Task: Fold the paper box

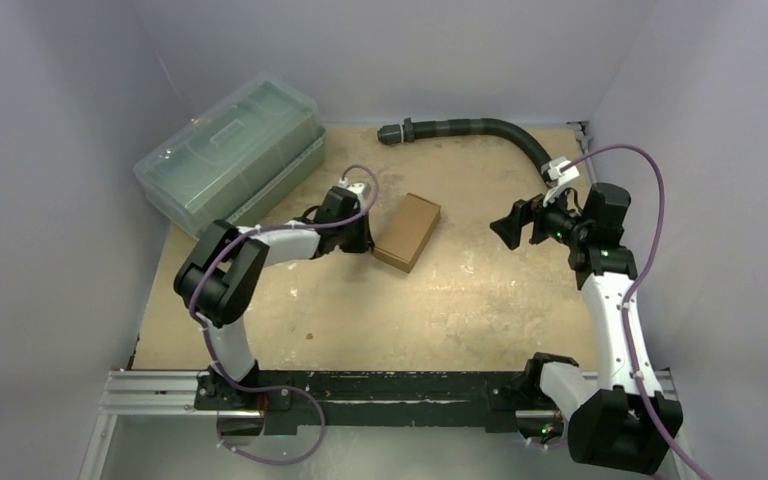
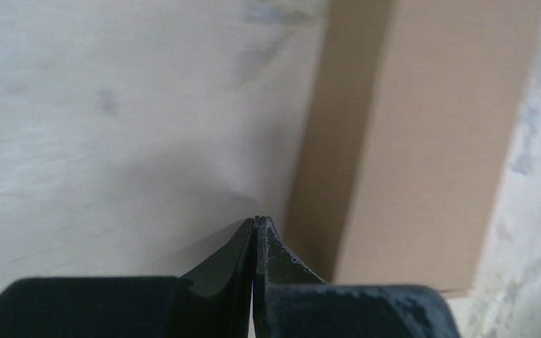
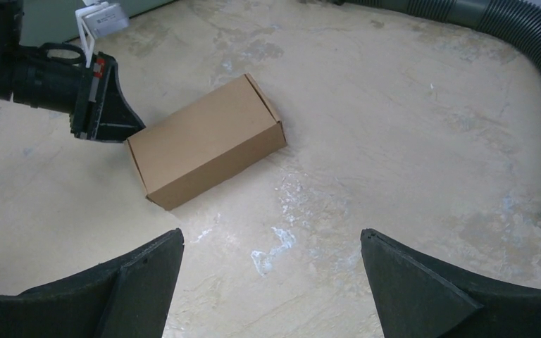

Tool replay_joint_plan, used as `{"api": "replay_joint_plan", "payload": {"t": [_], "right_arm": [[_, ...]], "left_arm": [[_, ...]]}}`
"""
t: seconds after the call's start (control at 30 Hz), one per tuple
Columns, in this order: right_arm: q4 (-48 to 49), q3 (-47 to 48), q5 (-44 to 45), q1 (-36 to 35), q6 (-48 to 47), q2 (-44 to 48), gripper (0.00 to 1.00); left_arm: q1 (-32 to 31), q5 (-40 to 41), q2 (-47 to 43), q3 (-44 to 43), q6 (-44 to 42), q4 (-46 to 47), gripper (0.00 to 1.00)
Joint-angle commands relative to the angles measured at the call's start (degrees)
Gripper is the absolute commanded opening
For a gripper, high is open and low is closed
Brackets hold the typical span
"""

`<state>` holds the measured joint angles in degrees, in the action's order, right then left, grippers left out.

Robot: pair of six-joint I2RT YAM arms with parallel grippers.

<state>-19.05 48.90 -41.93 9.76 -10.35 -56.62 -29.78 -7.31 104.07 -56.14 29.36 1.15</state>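
Starting at the far left: noting a clear greenish plastic bin (image 1: 230, 150) sitting at the back left corner of the counter (image 1: 440, 300), lid closed, lying at an angle to the walls.

Moving right: finding the left end effector (image 2: 256, 222) reaching low over the counter from the left arm, its two fingers pressed together tip to tip and pinching nothing. Pointing at the left side of the paper box (image 1: 407, 232), with the tips just beside the cardboard wall; not being able to tell whether actually touching it.

Coming to the middle: seeing the paper box lying flat on the counter a little right of centre, closed into a plain brown rectangular carton, turned diagonally with one short end towards the back and the other towards the arms. Standing well apart from the bin.

Going further right: finding the right end effector (image 1: 505, 226) hanging above the counter well clear of the box, facing it, fingers spread wide and gripping nothing.

Ending at the back right: noting a dark ribbed hose (image 1: 480, 127) curving along the far edge of the counter.
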Motion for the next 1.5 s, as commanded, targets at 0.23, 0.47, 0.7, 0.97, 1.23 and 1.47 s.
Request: {"api": "replay_joint_plan", "payload": {"t": [0.23,0.47,0.7,0.97,1.23,1.47], "right_arm": [[-0.9,3.2,-0.2,0.1,-3.3,1.1,0.99],[-13.4,21.0,5.6,0.2,0.6,0.3,0.99],[-17.1,32.5,9.4,0.2,8.3,6.4,0.99],[-16.0,36.0,15.5,0.2,16.9,8.8,0.99],[-17.3,35.7,14.5,0.2,15.2,9.9,0.99],[-18.1,36.8,15.6,0.2,15.3,10.2,0.99]], "left_arm": [[-4.7,5.0,-18.2,0.3,-3.3,-8.7,0.00],[-0.5,2.3,-35.1,-13.9,-7.4,-21.2,0.35],[-0.5,1.2,-48.5,-13.2,-0.5,-19.4,0.91],[-0.5,3.6,-53.6,-14.6,-0.2,-25.0,0.95],[-0.5,5.5,-58.8,-11.5,1.8,-25.5,0.99],[-0.5,6.7,-61.3,-9.9,3.0,-26.2,0.99]]}}
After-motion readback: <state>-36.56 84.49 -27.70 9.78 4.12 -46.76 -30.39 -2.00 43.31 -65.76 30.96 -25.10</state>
